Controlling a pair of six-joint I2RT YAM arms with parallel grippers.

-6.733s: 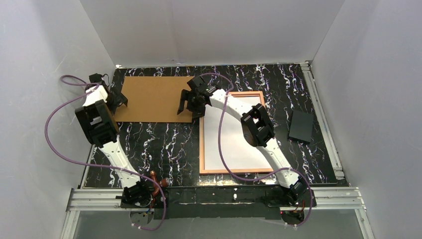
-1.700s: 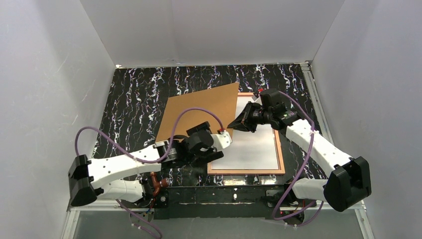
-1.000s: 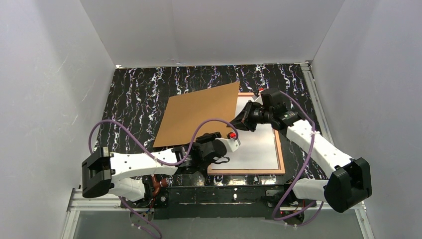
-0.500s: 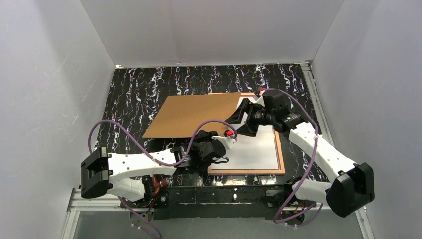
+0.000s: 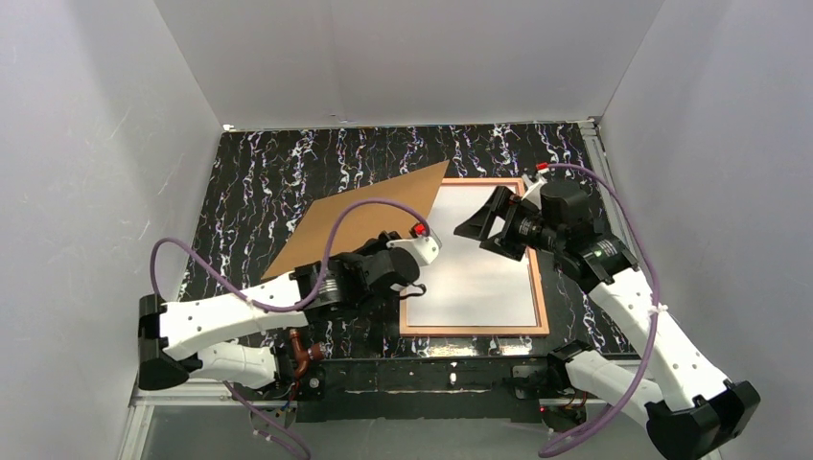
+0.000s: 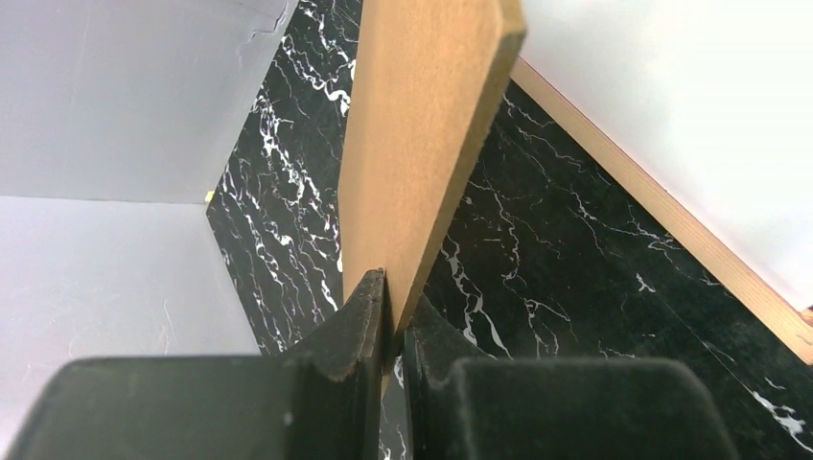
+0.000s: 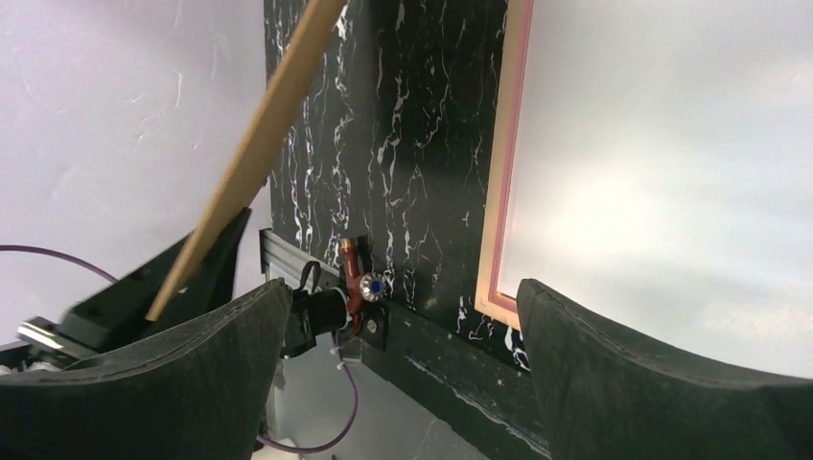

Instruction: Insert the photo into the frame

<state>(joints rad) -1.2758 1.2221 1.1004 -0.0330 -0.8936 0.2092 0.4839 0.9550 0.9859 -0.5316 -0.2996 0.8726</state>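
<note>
From above, the photo (image 5: 479,278) lies white side up inside the frame (image 5: 475,331), and the right claw (image 5: 479,222) hangs over it, spread wide and holding nothing. The left wrist view shows the left claw (image 6: 388,311) pinching the brown backing board (image 6: 422,144) by its thin edge. In the right wrist view the photo (image 7: 671,144) looks thin, light and bendy, so a gentle hold at a corner seems best.

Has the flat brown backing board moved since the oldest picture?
Yes. The flat brown backing board has gone rightward and nearer: its far corner now overlaps the left rail of the thin copper-orange frame, and the left gripper pinches it.
</note>
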